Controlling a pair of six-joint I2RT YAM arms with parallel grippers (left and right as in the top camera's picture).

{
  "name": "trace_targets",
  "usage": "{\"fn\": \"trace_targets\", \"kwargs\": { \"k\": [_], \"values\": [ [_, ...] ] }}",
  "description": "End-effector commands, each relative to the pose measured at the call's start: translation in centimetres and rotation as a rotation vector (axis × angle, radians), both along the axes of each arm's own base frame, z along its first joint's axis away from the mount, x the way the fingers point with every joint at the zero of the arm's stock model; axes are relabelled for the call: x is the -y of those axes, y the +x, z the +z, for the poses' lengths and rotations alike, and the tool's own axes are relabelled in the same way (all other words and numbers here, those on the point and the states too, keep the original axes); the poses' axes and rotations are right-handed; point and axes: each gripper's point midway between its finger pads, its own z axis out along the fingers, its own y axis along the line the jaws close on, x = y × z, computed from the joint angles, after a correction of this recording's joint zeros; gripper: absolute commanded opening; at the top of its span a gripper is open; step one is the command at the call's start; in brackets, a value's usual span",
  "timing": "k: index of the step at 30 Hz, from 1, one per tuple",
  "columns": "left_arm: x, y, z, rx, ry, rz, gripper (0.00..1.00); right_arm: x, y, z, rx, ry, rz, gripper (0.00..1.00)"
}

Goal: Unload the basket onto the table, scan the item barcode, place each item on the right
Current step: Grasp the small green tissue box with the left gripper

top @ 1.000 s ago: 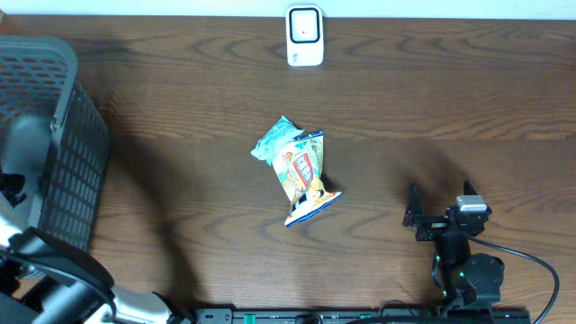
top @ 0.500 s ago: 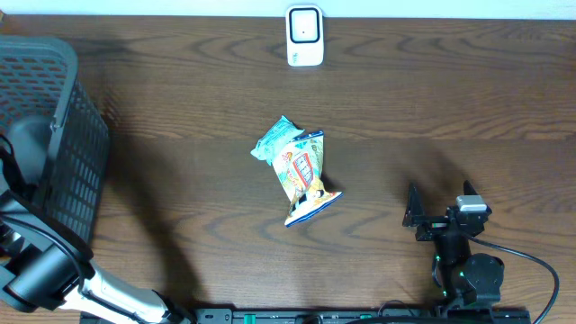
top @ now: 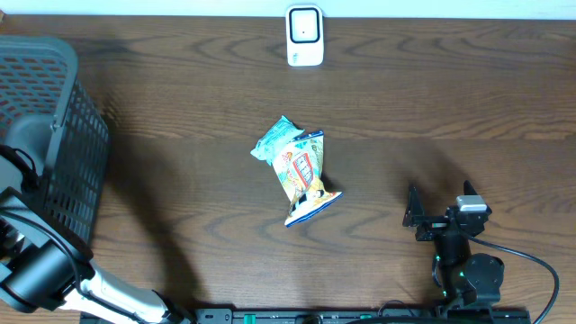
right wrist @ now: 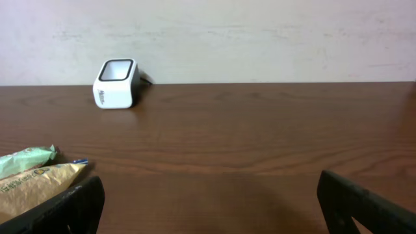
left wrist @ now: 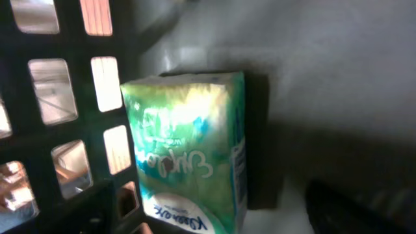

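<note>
A green and white tissue pack (left wrist: 188, 156) lies inside the dark basket (left wrist: 71, 130), next to its slotted wall. My left gripper (left wrist: 208, 218) hangs just over the pack, open. One dark finger (left wrist: 357, 208) shows to the right, apart from the pack; the other blends into the basket wall. From overhead the left arm (top: 31, 261) reaches into the basket (top: 63, 99), hiding the pack and the jaws. The white scanner (top: 304, 36) stands at the table's far edge. My right gripper (top: 439, 205) rests open near the front right, holding nothing.
A pile of snack bags (top: 300, 171) lies mid-table, also at the lower left of the right wrist view as bags (right wrist: 29, 179). The scanner (right wrist: 116, 84) faces the right gripper (right wrist: 211, 201) across bare wood. The basket fills the table's left edge.
The left arm has shifted over the basket's near side, down toward its inside. The right arm, the bags and the scanner have not moved.
</note>
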Motion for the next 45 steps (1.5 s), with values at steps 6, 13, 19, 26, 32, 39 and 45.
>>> {"fn": "trace_targets", "kwargs": {
  "k": [6,13,19,26,32,39,45],
  "values": [
    [0.3,-1.8,-1.2,0.015,-0.053,0.093,0.21,-0.2,0.0,-0.2,-0.004,-0.012,0.007,0.99],
    [0.8,0.4,0.1,0.150,-0.091,0.115,0.07,-0.2,0.0,-0.2,-0.004,-0.012,0.007,0.99],
    [-0.2,3.3,8.7,0.427,0.067,0.091,0.07,-0.2,0.0,-0.2,-0.004,-0.012,0.007,0.99],
    [3.7,10.1,21.2,1.066,0.109,-0.094,0.07,-0.2,0.0,-0.2,-0.004,-0.012,0.007,0.99],
    [10.7,13.9,28.9,1.344,0.085,-0.509,0.07,-0.2,0.0,-0.2,-0.004,-0.012,0.007,0.99],
    [20.8,17.0,30.4,1.338,0.023,-1.063,0.08,-0.2,0.0,-0.2,-0.004,-0.012,0.007,0.99],
    [26.7,18.0,29.4,1.223,0.043,-1.334,0.07,-0.2,0.0,-0.2,-0.004,-0.012,0.007,0.99]
  ]
}}
